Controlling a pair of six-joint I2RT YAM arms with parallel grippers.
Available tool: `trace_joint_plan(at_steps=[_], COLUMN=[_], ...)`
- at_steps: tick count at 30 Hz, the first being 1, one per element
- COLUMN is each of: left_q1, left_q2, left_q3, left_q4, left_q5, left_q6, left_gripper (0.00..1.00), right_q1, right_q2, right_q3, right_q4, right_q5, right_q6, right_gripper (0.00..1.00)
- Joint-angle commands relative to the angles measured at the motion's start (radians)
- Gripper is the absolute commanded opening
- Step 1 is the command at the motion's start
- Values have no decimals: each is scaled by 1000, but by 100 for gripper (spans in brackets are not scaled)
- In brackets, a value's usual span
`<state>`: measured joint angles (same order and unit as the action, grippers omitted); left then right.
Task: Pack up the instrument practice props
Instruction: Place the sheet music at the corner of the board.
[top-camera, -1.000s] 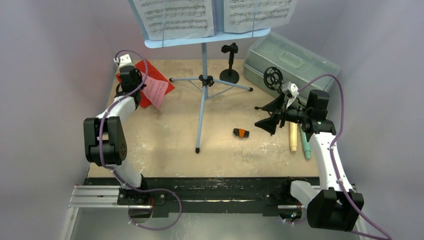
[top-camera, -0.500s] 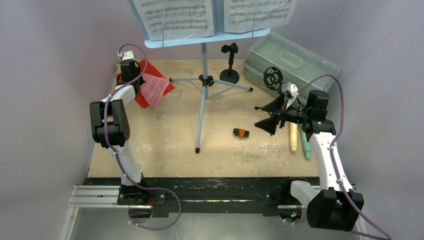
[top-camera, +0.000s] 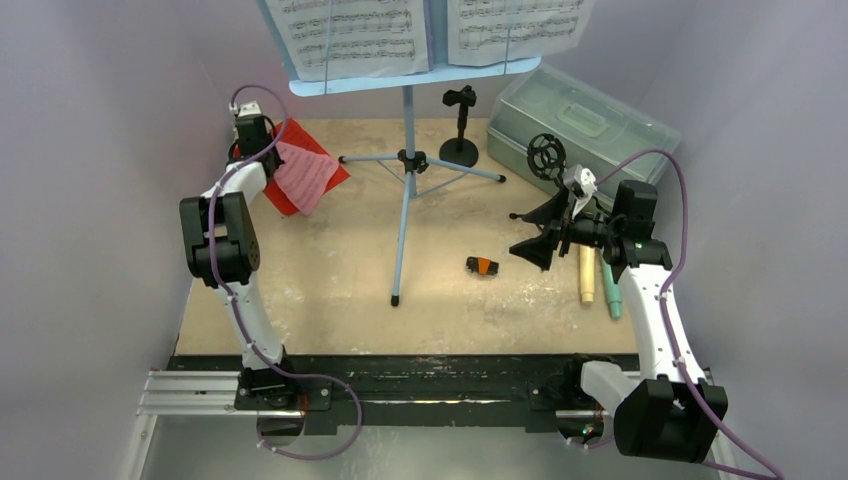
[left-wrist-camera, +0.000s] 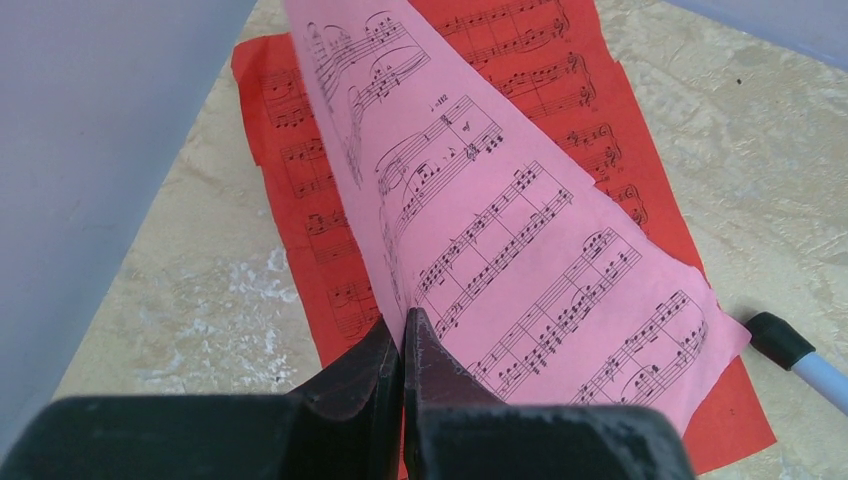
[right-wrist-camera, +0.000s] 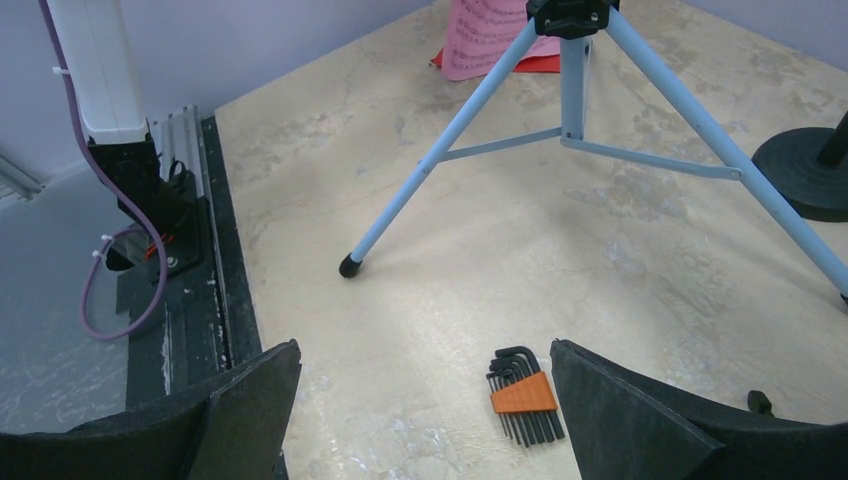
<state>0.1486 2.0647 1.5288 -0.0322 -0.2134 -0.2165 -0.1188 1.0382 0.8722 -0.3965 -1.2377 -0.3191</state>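
At the table's (top-camera: 330, 290) far left corner, the left gripper (left-wrist-camera: 402, 325) is pinching the left edge of a pink music page (left-wrist-camera: 500, 220). Its jaws are pressing together on the paper. The page is curling up over the red music page (left-wrist-camera: 300, 190), hiding much of it. The right gripper (right-wrist-camera: 425, 400) is hovering over the right half of the table with jaws wide apart, gripping nothing, to the right of an orange-handled hex key set (right-wrist-camera: 522, 395). Its arm is covering part of the cream microphone (top-camera: 587, 275) and the teal microphone (top-camera: 610, 295), which are lying side by side near the right edge. The pale-blue music rack (top-camera: 410, 85) is standing on its tripod legs (right-wrist-camera: 470, 110) mid-table. The overhead frame is cutting off its upper part and the tops of the white music pages (top-camera: 350, 35). One black mic holder (top-camera: 460, 125) is standing beyond the tripod. A ring-shaped one (top-camera: 546, 155) is partly overlapping the translucent case (top-camera: 580, 115).
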Motion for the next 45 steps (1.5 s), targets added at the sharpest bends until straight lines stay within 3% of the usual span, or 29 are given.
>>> trace_joint_plan(at_steps=[1, 9, 16, 20, 26, 28, 29, 30, 32, 45], left_q1=[10, 27, 43, 47, 49, 49, 50, 51, 54, 96], left_q2=[16, 61, 79, 87, 123, 115, 105, 88, 26, -430], left_q3=[51, 109, 113, 135, 245, 253, 249, 234, 176, -382], left_q4=[-16, -63, -80, -119, -332, -384, -401, -410, -392, -105], left_q5=[-12, 59, 74, 27, -58, -69, -63, -54, -18, 368], left_q6=[-10, -2, -27, -84, -213, -247, -258, -271, -286, -408], left_gripper=[1, 2, 16, 32, 47, 63, 79, 93, 99, 100], right_q1=[-1, 1, 2, 3, 4, 4, 4, 4, 5, 4], right_q2=[-9, -16, -17, -17, -18, -19, -20, -21, -21, -32], right_q3=[4, 1, 2, 1, 1, -1, -1, -1, -1, -4], right_q4=[3, 7, 4, 5, 5, 5, 4, 5, 5, 5], right_q5=[11, 11, 12, 15, 17, 17, 17, 17, 17, 24], right_q6=[-23, -23, -26, -30, -31, -32, -32, -32, -33, -41], right_gripper=[99, 99, 99, 99, 99, 99, 99, 99, 99, 99])
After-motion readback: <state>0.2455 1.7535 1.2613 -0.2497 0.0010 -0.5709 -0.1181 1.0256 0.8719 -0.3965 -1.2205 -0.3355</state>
